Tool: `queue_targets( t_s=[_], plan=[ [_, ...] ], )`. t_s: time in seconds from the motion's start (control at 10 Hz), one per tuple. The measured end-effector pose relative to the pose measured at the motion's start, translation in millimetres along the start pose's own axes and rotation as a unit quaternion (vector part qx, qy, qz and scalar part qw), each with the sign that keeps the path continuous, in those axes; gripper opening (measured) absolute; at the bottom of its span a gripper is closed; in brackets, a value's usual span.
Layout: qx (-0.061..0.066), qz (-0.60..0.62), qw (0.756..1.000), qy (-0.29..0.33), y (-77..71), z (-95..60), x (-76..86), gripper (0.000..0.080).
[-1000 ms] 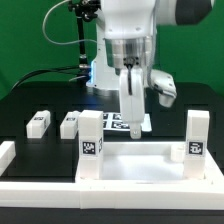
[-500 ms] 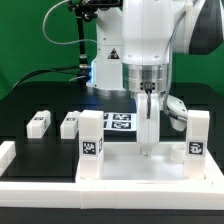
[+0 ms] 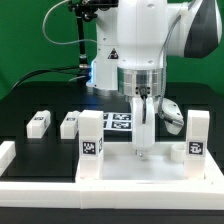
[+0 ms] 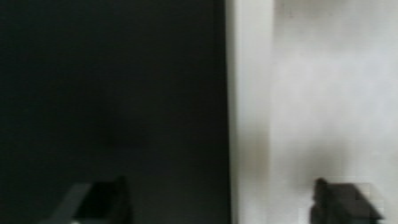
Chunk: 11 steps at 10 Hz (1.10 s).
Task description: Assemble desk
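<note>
Finding: the end effector [image 3: 141, 152] hangs vertically over the far rim of the desk top [image 3: 120, 172], with its tips down at rim level. The desk top lies on the black bench [image 3: 30, 100] at the near side of the scene, rim upward. Its long axis, and that of the far rim, runs from the exterior view's left to the exterior view's right. One upright leg [image 3: 91, 140] stands at the near rim on the exterior view's left and a second upright leg [image 3: 196, 135] on the exterior view's right. The end effector is about midway between them, left to right.

In the wrist view the end effector [image 4: 217, 200] shows both fingertips [image 4: 98, 200] spread well apart. A straight boundary between dark bench and white plastic passes about midway between them, and nothing is visibly pinched. Judgement: the jaws straddle the rim across its thickness, one finger on the bench side and one on the tray side. A squeeze would therefore act near-to-far, square to the rim's long axis. Whether either pad already touches the wall cannot be determined.

Two loose legs [image 3: 38, 122] [image 3: 69, 124] lie flat on the bench well to the exterior view's left of the end effector, untouched. The marker board [image 3: 118, 122] lies just beyond the rim.
</note>
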State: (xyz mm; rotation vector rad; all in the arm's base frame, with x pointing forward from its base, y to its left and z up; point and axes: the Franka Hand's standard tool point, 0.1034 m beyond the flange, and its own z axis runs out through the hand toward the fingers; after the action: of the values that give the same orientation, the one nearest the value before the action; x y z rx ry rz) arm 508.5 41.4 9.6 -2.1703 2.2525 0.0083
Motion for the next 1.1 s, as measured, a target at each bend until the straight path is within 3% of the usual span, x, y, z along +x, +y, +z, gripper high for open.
queue_targets(
  t_s=[0.2, 0.3, 0.4, 1.1],
  plan=[
    [0.000, 0.000, 1.000, 0.000, 0.1, 0.1, -0.1, 0.0246],
    [0.000, 0.000, 1.000, 0.000, 0.0, 0.1, -0.1, 0.0246],
    [0.001, -0.002, 1.000, 0.000, -0.4, -0.2, -0.5, 0.0064],
    [0.006, -0.002, 1.000, 0.002, -2.4, -1.2, -0.3, 0.0058]
  ],
)
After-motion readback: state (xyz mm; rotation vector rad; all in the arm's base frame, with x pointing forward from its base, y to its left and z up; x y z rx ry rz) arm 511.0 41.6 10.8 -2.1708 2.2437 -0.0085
